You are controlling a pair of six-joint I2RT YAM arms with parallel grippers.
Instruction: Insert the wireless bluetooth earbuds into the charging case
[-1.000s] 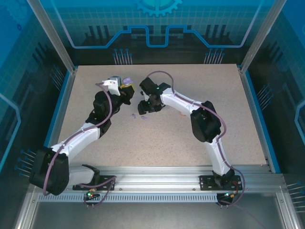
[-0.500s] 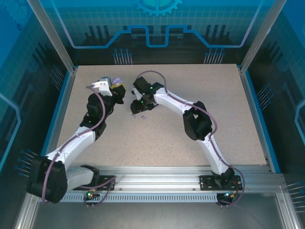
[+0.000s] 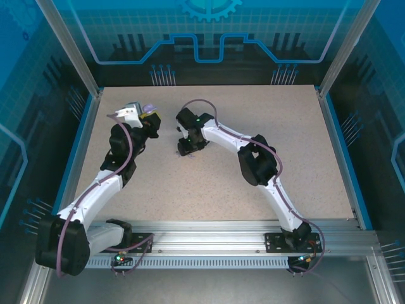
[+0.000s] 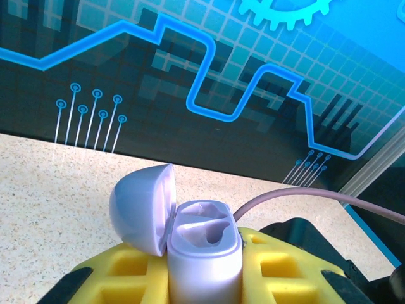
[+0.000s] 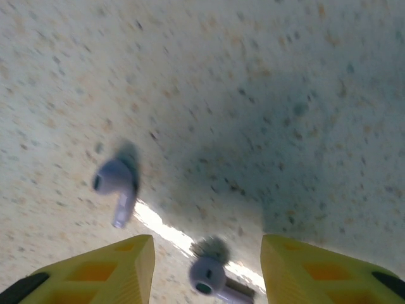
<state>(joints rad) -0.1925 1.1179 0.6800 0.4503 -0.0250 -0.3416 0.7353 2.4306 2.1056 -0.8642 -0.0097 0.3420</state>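
My right arm has swung left and dropped low over the table [image 3: 266,120]. The right gripper [image 5: 207,256], fingers parted and empty, straddles one lilac earbud [image 5: 207,277], whose stem lies across the gap. Its twin [image 5: 116,180] lies just beside it. Well to the left, the left gripper [image 3: 149,119] clamps the open charging case [image 4: 204,250].

The speckled beige tabletop [image 3: 266,120] has a blue edge strip [image 3: 342,158] along each side. Two small lilac stemmed plastic earbuds lie directly on it, near each other but apart: the first earbud [image 5: 116,182] on its side, the second earbud [image 5: 209,277] at the right wrist view's lower edge.
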